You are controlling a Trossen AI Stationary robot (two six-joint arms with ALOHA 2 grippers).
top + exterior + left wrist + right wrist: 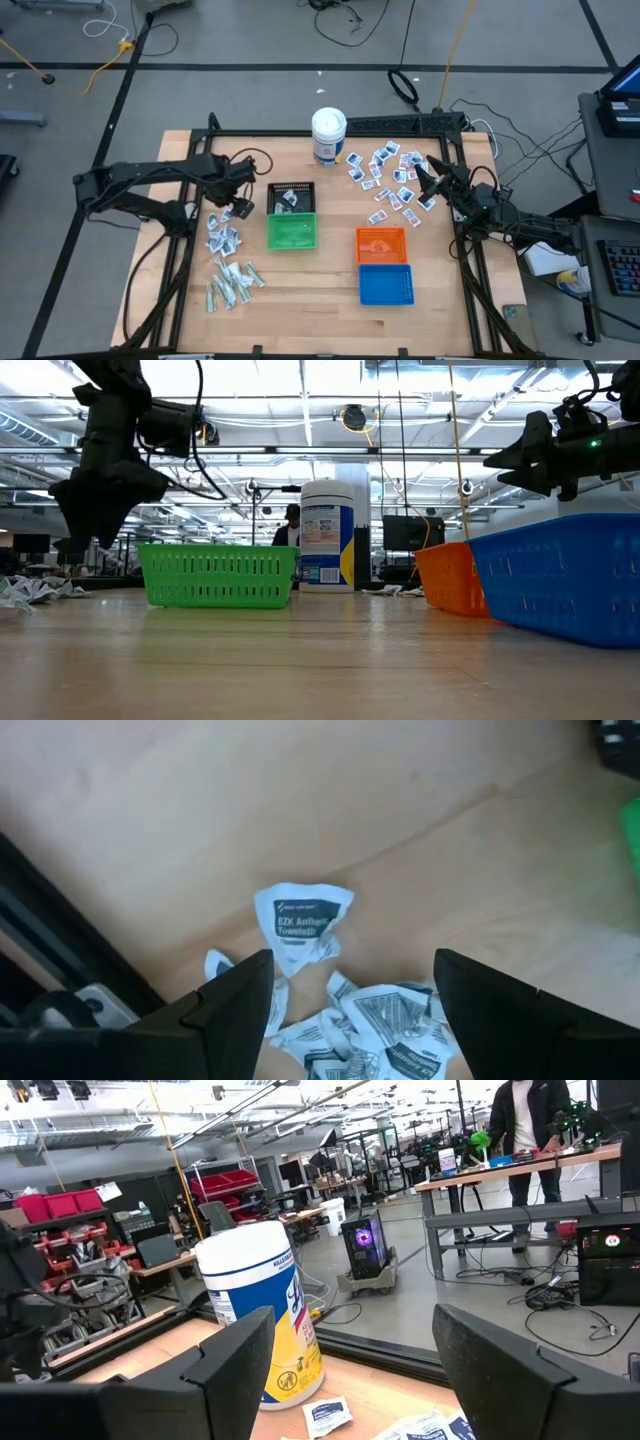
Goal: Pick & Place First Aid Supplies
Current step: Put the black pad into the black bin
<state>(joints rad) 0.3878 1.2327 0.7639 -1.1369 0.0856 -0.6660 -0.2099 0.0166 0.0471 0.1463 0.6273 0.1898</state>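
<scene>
The left end effector (243,203) hovers over the left part of the desk (330,300), just left of the black basket (291,196), with its fingers (235,1005) spread wide and nothing between them; the left wrist view looks straight down on a small heap of crumpled white packets (375,1025), so it is probably lining up a pick from this pile. One packet (300,920) lies just apart from the heap, its dark printed label facing up and its longer side running roughly across the gap between the fingers. The narrow pale strips (232,283) lie nearer the front, lying mostly the same way, roughly front to back with a slight slant. The right end effector (428,183) waits above the blue-printed square packets (385,180) spread flat at the far right, likewise wide open and empty, pointing towards the white canister (262,1315). The green basket (292,231), orange basket (381,244) and blue basket (385,284) sit between the piles, presumably within reach of both arms.
</scene>
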